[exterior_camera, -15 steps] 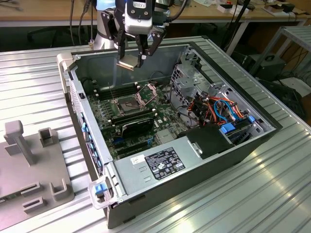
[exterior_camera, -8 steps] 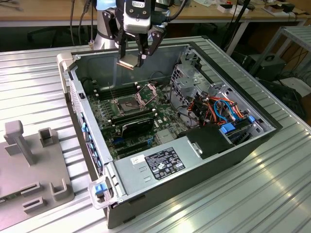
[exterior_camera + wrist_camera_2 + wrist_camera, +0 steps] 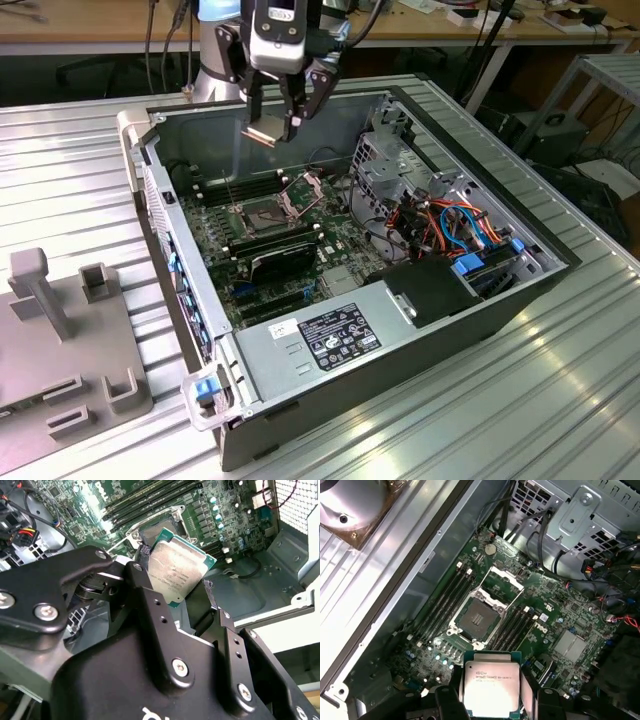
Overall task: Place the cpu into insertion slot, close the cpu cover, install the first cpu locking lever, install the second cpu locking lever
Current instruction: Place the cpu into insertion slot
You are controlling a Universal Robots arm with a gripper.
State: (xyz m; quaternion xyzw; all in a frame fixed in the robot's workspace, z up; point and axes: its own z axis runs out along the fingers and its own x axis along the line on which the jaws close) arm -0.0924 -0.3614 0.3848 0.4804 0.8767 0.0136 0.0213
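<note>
My gripper [image 3: 272,130] hangs above the open computer case, shut on the cpu [image 3: 268,134], a flat square chip with a silver-grey top. In both wrist views the cpu [image 3: 491,685] [image 3: 175,570] sits between two black fingers [image 3: 449,700] [image 3: 145,595], gripped by its edges. The insertion slot [image 3: 477,617] [image 3: 262,215] lies below on the green motherboard, its dark centre bare. The cpu cover [image 3: 502,582] [image 3: 305,193] is swung open and stands at the slot's right side. The cpu is well above the slot, touching nothing else.
Long black memory slots [image 3: 447,600] [image 3: 512,627] flank the slot on both sides. A metal drive cage [image 3: 385,165], coloured cables [image 3: 455,225] and a black block [image 3: 330,335] fill the case's right part. A grey fixture [image 3: 70,340] stands on the table at the exterior view's left.
</note>
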